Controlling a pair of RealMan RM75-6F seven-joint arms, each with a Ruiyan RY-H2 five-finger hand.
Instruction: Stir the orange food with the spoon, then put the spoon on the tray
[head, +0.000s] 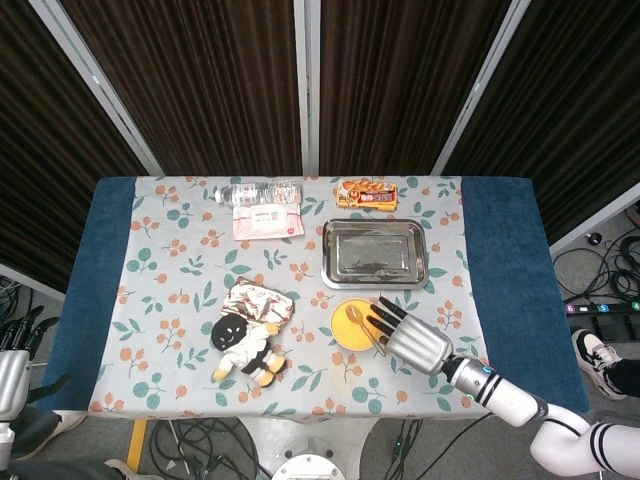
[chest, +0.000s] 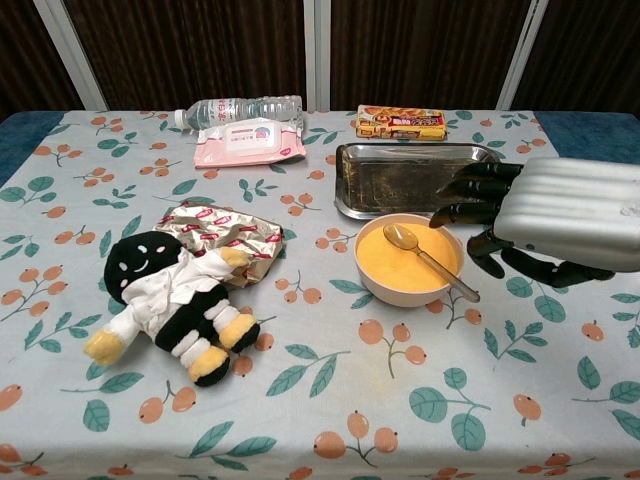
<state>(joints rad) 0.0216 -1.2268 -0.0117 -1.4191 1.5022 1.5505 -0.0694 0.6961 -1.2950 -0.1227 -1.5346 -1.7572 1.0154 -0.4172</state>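
spoon: we see the spoon (chest: 430, 262) lying in the bowl (chest: 376, 283), its scoop resting on the orange food (chest: 395, 266) and its handle sloping out over the near-right rim, the tip in the air at about rim height
right hand: our right hand (chest: 545, 222) hovers just right of the bowl, apart from the spoon; its dark fingers (chest: 468, 213) are loosely curled and spread, with nothing in them
left hand: our left hand (head: 12, 370) shows only at the lower-left edge of the head view, right beside the bench's left edge; we cannot tell how its fingers lie
tray: the metal tray (chest: 418, 180) sits just behind the bowl, with nothing standing in it
handling: we judge the spoon light, stiff and thin, likely smooth and a bit slippery, its scoop coated in food; the handle's free end past the rim looks the best place to pinch
risk: the bowl seems light, so a hard sideways stir could slide or tip it
others: a plush doll (chest: 175, 300), a foil packet (chest: 225, 235), a wipes pack (chest: 248, 142), a water bottle (chest: 240, 108) and a snack box (chest: 400, 122) lie well clear of the bowl
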